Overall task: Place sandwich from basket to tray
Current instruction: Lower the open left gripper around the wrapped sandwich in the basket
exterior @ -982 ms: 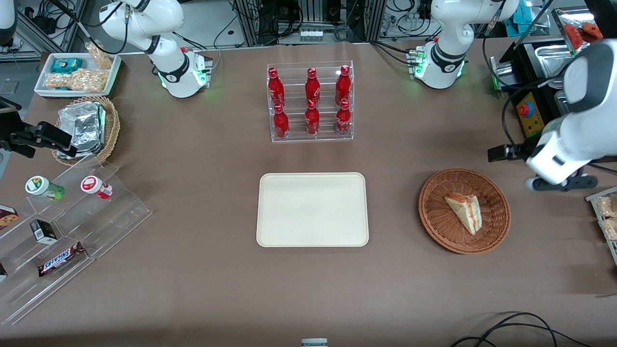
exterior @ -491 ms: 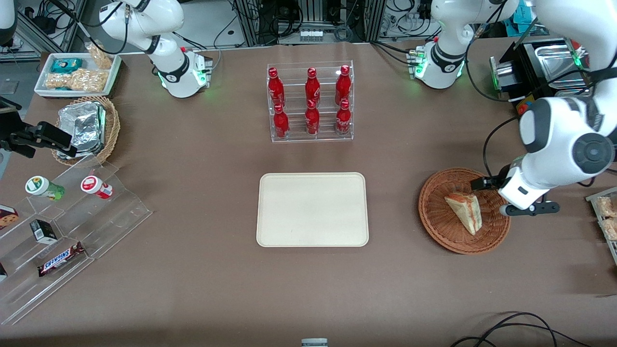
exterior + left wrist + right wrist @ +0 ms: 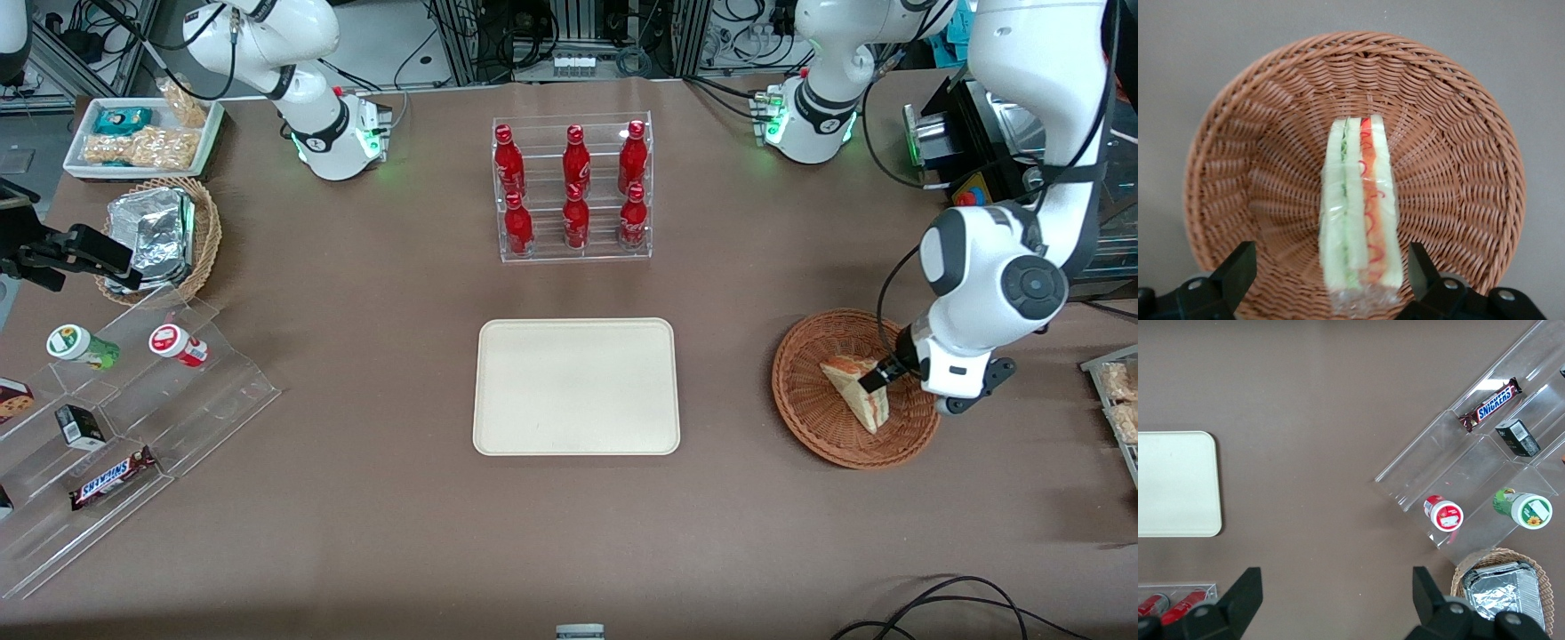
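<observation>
The tool [image 3: 1328, 280] hangs above the round reddish-brown wicker basket [image 3: 813, 418], fingers [image 3: 1238, 270] spread apart either side of the pale triangular sandwich [image 3: 1358, 207] with red and green filling, not touching it. The sandwich lies in the basket, at 3 o'clock of the cream rectangular tray [image 3: 576, 387] on the brown worktop [image 3: 356, 516].

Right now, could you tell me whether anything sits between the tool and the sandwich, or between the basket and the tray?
Nothing visible does. The open tool hangs over the basket, its fingers either side of the sandwich with only air between. From the basket to the tray there is just bare table; the bottle rack stands farther from the front camera.
</observation>
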`<state>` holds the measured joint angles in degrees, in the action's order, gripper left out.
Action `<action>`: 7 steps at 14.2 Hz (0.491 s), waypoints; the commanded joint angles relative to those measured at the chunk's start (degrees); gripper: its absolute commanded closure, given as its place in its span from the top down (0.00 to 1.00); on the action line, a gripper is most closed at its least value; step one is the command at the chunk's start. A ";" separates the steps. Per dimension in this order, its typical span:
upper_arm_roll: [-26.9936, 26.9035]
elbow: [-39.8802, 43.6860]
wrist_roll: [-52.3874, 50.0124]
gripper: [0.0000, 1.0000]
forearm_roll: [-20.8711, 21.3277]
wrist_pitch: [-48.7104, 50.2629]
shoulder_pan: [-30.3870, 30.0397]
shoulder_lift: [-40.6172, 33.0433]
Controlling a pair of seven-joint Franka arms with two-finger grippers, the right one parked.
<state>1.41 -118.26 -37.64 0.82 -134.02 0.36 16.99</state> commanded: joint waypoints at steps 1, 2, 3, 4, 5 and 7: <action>-0.09 0.75 -2.97 1.00 0.68 -0.19 0.96 0.24; -0.09 0.75 -3.06 1.00 0.68 -0.19 0.96 0.24; -0.09 0.67 -3.15 1.00 0.68 -0.10 1.05 0.41; -0.09 0.67 -3.23 1.00 0.59 -0.10 1.05 1.29; -0.09 0.67 -3.23 1.00 0.59 -0.10 1.14 1.90; -0.09 0.58 -3.50 0.19 0.24 -0.01 1.14 2.61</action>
<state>1.42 -118.17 -39.64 0.81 -134.09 1.16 18.49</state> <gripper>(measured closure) 0.066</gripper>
